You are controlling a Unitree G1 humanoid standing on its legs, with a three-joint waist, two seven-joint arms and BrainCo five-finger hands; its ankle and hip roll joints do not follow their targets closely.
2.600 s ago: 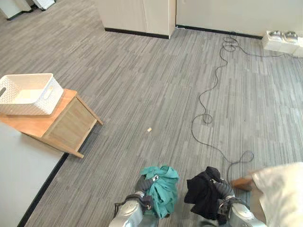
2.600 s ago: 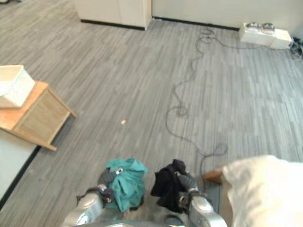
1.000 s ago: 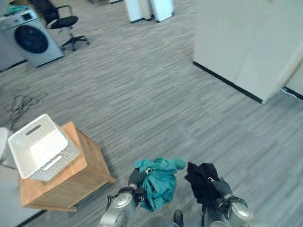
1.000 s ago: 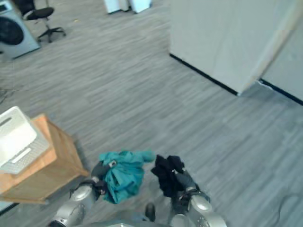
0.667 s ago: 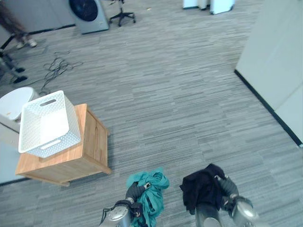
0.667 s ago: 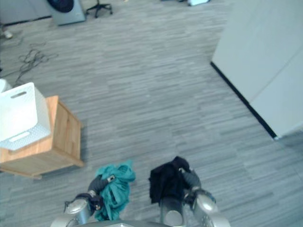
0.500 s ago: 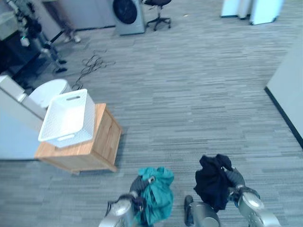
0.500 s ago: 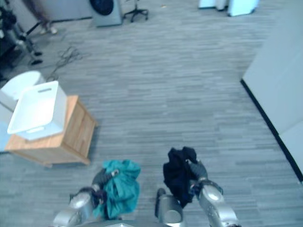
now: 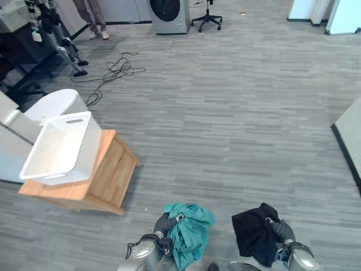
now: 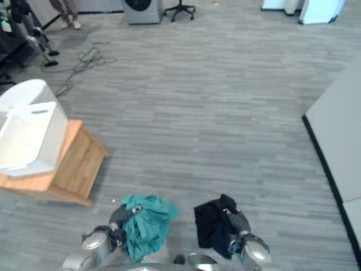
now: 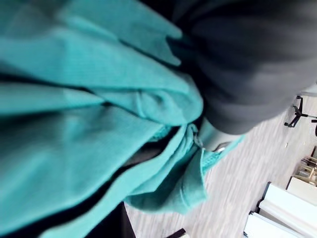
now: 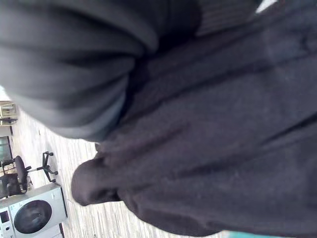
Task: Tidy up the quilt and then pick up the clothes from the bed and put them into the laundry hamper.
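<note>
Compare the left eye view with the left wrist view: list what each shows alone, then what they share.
Left eye view alone: the white hamper on a wooden cabinet, the black garment in the right robot hand, a washing machine and a person's legs.

Left wrist view alone: wooden furniture near its edge.

Shared: the teal garment bunched in the left robot hand, white panels, a chair and grey floor.

You see two rounded silver-grey forearms with a metallic sheen: the left arm and the right arm. Just ahead, the left hand and right hand wear dark ribbed covers over wrist and back.
</note>
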